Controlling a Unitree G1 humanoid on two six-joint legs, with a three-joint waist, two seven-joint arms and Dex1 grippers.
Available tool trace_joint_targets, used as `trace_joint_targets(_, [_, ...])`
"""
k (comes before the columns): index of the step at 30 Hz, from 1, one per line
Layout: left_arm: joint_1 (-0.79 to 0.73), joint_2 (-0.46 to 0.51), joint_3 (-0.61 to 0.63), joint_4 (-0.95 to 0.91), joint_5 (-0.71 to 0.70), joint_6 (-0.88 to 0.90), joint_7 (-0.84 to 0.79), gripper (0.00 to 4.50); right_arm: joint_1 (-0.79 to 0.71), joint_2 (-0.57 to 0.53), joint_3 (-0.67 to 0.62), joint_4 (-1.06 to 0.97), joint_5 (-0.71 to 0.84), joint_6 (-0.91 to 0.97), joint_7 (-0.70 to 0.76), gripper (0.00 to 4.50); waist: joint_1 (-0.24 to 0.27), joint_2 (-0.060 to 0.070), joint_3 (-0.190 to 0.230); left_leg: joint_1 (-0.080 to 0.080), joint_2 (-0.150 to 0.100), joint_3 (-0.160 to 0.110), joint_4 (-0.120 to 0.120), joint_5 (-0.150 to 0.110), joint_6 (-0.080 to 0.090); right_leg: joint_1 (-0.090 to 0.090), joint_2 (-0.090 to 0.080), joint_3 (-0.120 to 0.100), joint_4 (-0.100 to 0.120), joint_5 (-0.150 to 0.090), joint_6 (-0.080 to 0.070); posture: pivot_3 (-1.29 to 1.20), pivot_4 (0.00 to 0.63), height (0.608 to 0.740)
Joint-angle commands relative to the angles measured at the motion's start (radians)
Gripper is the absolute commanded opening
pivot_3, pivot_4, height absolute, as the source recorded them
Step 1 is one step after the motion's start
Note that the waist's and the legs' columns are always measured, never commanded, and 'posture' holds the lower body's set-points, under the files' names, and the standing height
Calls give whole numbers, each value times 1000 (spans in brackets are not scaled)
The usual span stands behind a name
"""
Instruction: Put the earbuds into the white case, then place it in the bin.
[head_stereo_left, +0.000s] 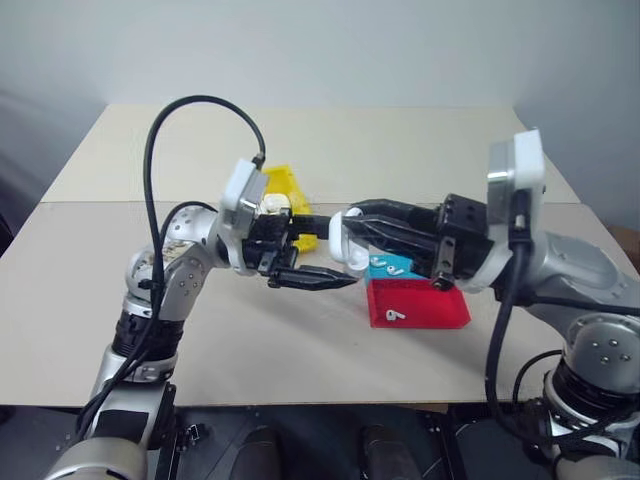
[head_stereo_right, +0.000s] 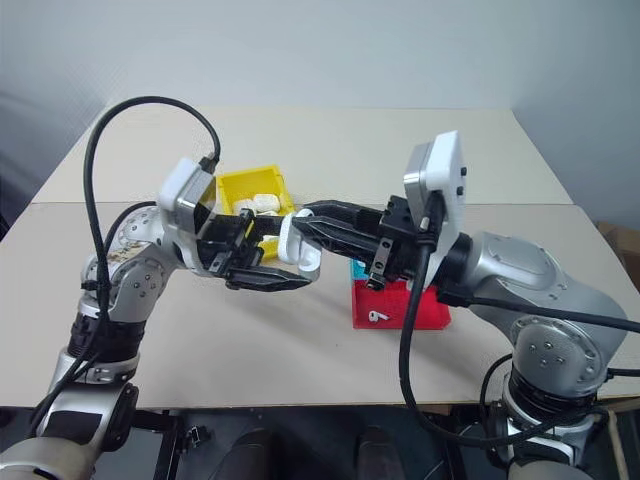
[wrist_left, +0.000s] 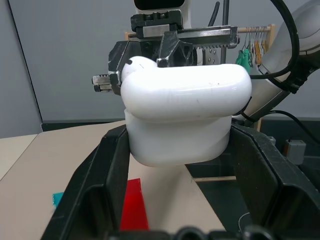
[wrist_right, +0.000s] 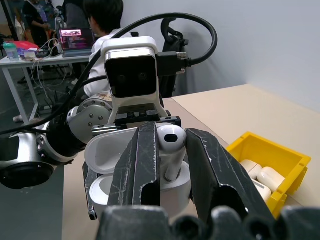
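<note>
A pale beige tabletop (head_stereo_left: 300, 160) is sitting against a plain grey wall, w/ both arms meeting above its middle.

The left tool (wrist_left: 175, 165) is gripping the white case (wrist_left: 185, 120) across its body, fingers pressing on both sides; the lid is standing flipped open, as the right wrist view shows. The right tool (wrist_right: 170, 160) is pinching one earbud (wrist_right: 171, 145) between nearly closed fingers, stem pointing down toward the open case, just above its wells. Both are hanging in the air over the tabletop, between the bin (head_stereo_right: 255, 190) and the red tray (head_stereo_left: 420, 305).

Handling, as a judgement: the case is looking light, rigid, glossy and so probably slippery; holding it by the flat sides of the lower half, below the hinge line, seems best, leaving the lid free. The earbud is tiny, smooth and likely to squirt out of a hard pinch; taking it by the head w/ the stem free, as now, should let it drop into its well. The hinge is prob. the weak spot if the lid gets knocked.

Count: one case held, lid open. In the bin, approx. three more white cases (wrist_right: 260, 172) are lying, though the exact no. is hard to tell. Earbuds: one in the right tool, one lying on the red tray (head_stereo_left: 394, 315), and two on the teal tray (head_stereo_left: 393, 268). Trays: one red, one teal. One yellow bin.
</note>
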Motion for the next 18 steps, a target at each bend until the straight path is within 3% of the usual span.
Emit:
trace_joint_targets(1, [-21, 5, 50, -29, -41, -5, 7, 2733, 42, -44, 6, -24, -21, -69, 33, 621, 0, 0, 0, 0, 0, 0, 0, 0, 0, 0, 0, 0, 0, 0, 0, 0, 150, 740])
trace_joint_targets(18, [-14, -7, 53, -30, -44, -9, 19, 2733, 77, -83, 59, -35, 16, -213, 7, 621, 0, 0, 0, 0, 0, 0, 0, 0, 0, 0, 0, 0, -1, 0, 0, 0, 150, 740])
